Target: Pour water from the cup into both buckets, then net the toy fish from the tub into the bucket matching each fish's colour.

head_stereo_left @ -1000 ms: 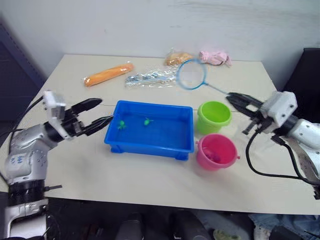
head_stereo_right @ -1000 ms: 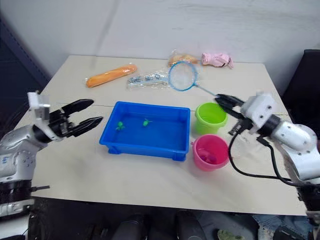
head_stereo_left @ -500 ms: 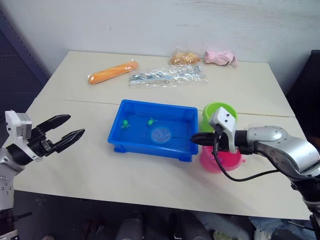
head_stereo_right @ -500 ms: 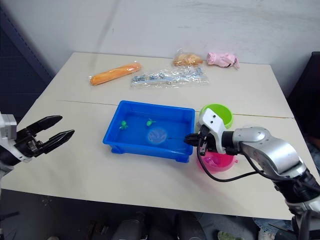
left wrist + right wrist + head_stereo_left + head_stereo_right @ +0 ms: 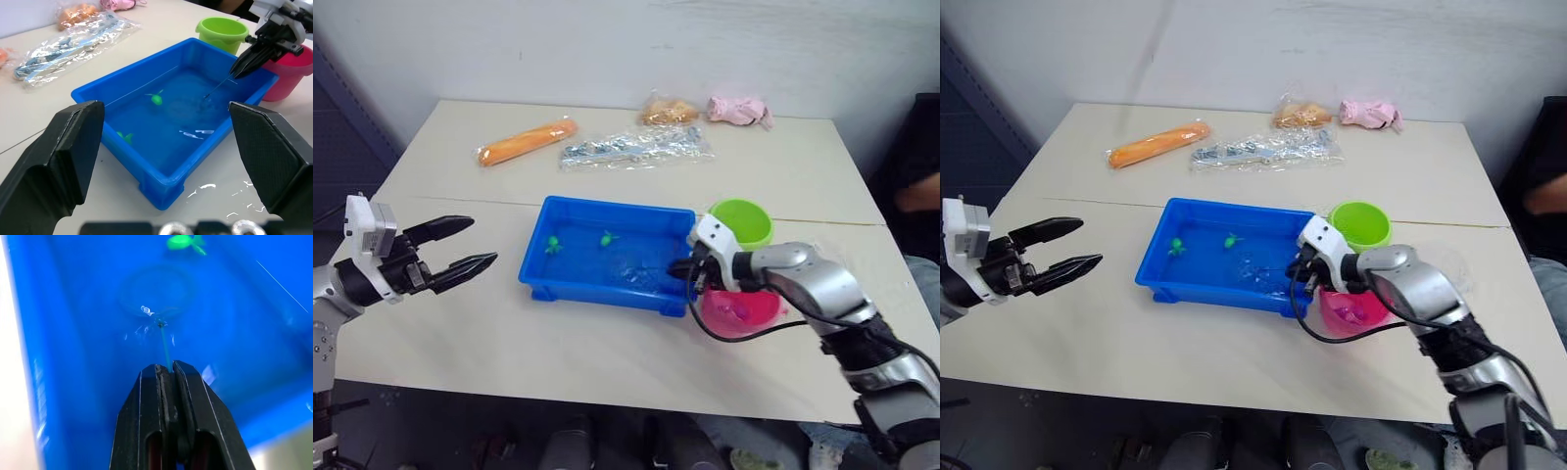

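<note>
Right gripper [image 5: 166, 374] pinched shut on the net [image 5: 159, 301] handle's end (thin, light, probably whippy); hoop submerged mid-tub [image 5: 570, 284]. Left gripper [image 5: 468, 247] gaping, empty.

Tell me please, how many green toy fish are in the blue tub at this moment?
2 in the tub, both near its far wall: one green fish toward the robot's left, another nearer the middle. More could be hidden under rippling water by the submerged net.

Head stereo pair: high, looking forward and down over the whole table [image 5: 607, 333] (near-identical framing). Left wrist camera: low, off the table's left side, facing the tub [image 5: 166, 122] across it. Right wrist camera: close above the tub's water.
</note>
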